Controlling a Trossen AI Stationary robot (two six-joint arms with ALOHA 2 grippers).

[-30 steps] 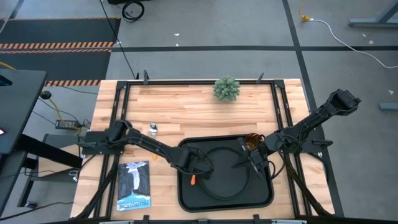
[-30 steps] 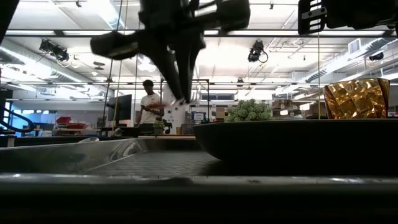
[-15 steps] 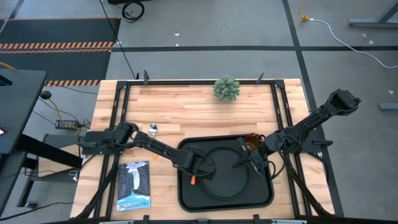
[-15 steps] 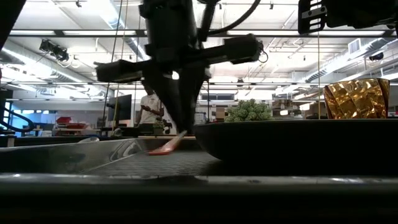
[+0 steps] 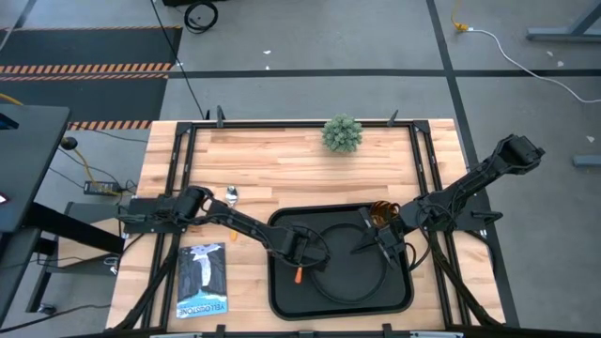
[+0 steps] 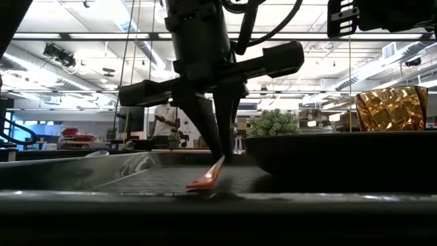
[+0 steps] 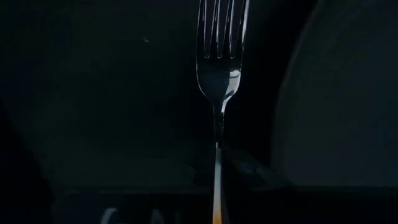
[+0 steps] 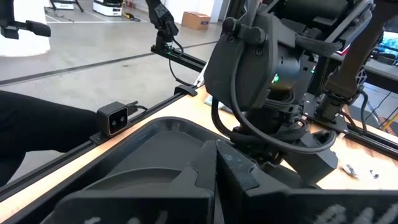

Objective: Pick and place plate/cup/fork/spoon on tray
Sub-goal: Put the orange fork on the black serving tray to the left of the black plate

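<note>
- Over the tray (image 5: 282, 299), beside the plate (image 5: 343, 277), the left gripper (image 5: 302, 255) pinches the fork (image 5: 298, 275), handle tip touching down.
- Lower flat, clear of the plate rim, before letting go.
- Right gripper (image 5: 380, 246), at the plate's far side near the cup (image 5: 380, 212): grip unreadable.

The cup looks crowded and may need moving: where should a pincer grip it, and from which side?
Likely across its upper wall, coming down from above: the cup stands upright in a corner of the tray, with the plate close beside it, so sideways approaches look cramped.
</note>
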